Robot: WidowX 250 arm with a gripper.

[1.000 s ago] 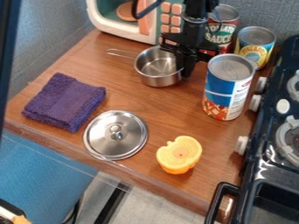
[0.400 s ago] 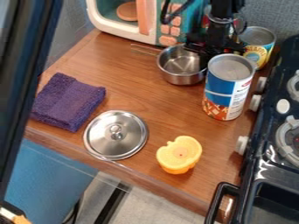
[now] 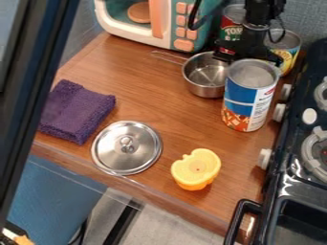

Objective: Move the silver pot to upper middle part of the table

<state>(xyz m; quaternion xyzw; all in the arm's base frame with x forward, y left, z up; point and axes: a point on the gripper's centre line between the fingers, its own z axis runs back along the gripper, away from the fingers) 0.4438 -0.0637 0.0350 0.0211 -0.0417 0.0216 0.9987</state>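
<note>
The black gripper [image 3: 246, 51] hangs at the upper right of the wooden table [image 3: 153, 95], over the right rim of the silver pot [image 3: 204, 80]. Its lower part is hidden behind the blue and white can, so its hold on the pot cannot be made out. The pot stands upright, its handle pointing to the upper left, its right side close beside that can.
The blue and white can [image 3: 246, 100] stands right of the pot, with two cans behind the gripper. A toy microwave [image 3: 172, 28] is behind. Purple cloth [image 3: 76, 110], a silver lid [image 3: 126, 147] and a yellow-orange toy [image 3: 196, 169] lie nearer; a stove [image 3: 306, 167] is at right.
The gripper and the pot have both shifted right, the pot now next to the blue and white can. At the left, the dark upright shape covers more of the view.
</note>
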